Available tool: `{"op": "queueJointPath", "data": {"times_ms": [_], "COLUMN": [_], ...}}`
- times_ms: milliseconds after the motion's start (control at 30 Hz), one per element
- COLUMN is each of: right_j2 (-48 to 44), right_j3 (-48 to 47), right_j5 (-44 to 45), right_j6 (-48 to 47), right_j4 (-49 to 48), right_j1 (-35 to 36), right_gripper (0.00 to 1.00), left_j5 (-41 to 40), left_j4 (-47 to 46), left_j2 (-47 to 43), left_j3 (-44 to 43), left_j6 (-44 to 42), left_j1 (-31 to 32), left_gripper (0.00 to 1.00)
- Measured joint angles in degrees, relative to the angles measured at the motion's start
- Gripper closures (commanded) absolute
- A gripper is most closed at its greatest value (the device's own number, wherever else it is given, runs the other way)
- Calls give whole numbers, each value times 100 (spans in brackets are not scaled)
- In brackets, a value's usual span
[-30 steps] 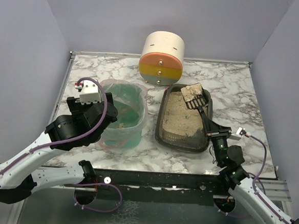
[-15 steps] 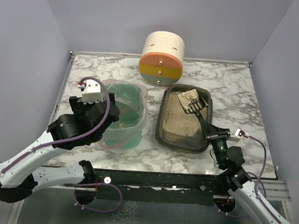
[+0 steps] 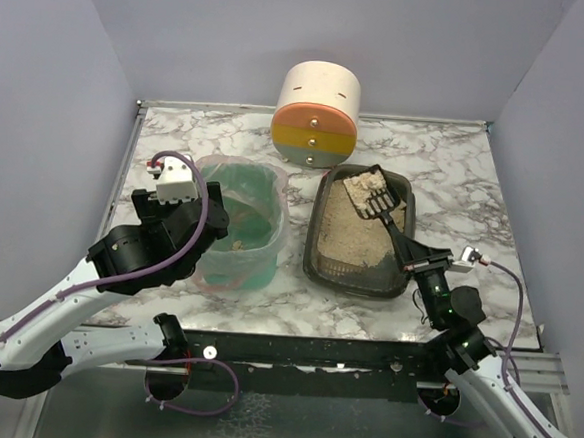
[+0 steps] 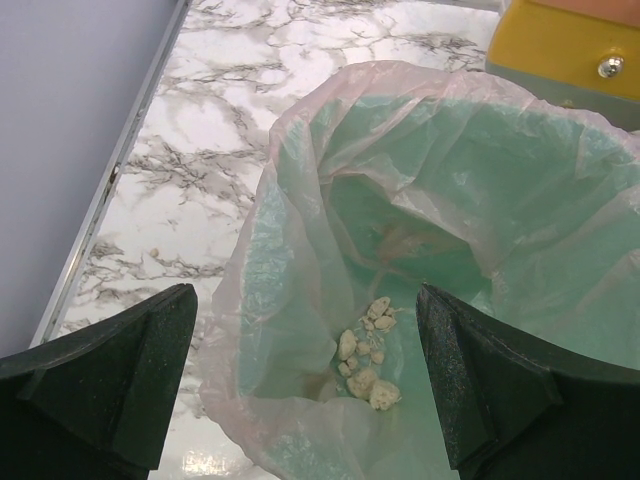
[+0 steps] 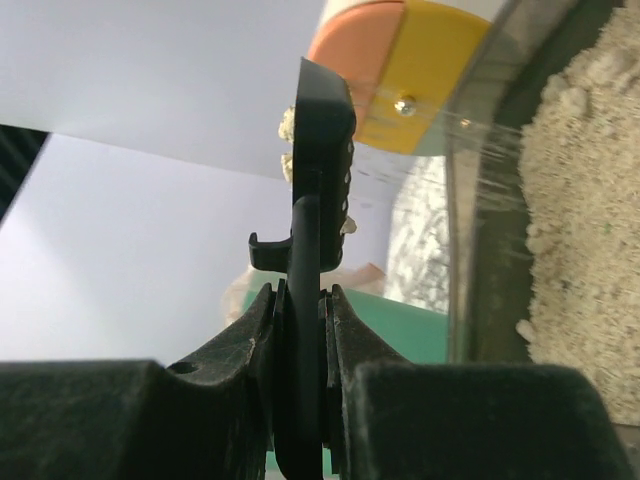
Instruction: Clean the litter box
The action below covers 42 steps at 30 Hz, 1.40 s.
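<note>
My right gripper (image 3: 416,260) is clamped tight on the thin black plastic handle of a slotted litter scoop (image 3: 372,193). Its blade carries a pale, crumbly load over the far end of the litter box (image 3: 315,249). That box is a shallow dark grey plastic tray with rounded corners, holding coarse beige litter, right of centre on the table. My left gripper (image 4: 305,295) is spread wide, holding nothing, above the green bin (image 3: 239,225) with its crinkled clear liner; a few pale clumps (image 4: 365,352) lie at the bottom. Behind stands a cream, orange and yellow cylinder (image 3: 317,116). The tabletop (image 3: 475,182) is glossy grey-veined white marble, enclosed by plain lavender-grey walls (image 3: 39,111).
</note>
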<state>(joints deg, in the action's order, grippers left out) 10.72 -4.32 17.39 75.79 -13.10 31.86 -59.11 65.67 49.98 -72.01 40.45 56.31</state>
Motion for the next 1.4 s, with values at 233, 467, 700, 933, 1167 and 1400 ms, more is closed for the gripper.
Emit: {"op": "queueJointPath", "data": {"times_ms": [233, 467, 700, 933, 1167, 1400], "right_j2": [-728, -778, -809, -671, -507, -295], "right_j3": [-146, -330, -310, -651, -1220, -1519], "right_j5": [116, 129, -2, -98, -157, -258], "right_j6": [13, 133, 544, 710, 511, 367], "right_j4": [459, 713, 1016, 1589, 2026, 2247], "right_j1": [0, -7, -9, -7, -9, -9], "right_gripper": [99, 99, 99, 99, 99, 99], "left_j5": [26, 105, 164, 184, -72, -164], "left_j4": [-22, -79, -87, -90, -59, -367], "left_j2": [-33, -50, -170, -162, -39, -22], "left_j3": [7, 13, 13, 94, 404, 682], "left_j6": [0, -22, -61, -87, -107, -546], "left_j1": [0, 0, 0, 0, -24, -245], "left_gripper": [1, 1, 1, 1, 1, 11]}}
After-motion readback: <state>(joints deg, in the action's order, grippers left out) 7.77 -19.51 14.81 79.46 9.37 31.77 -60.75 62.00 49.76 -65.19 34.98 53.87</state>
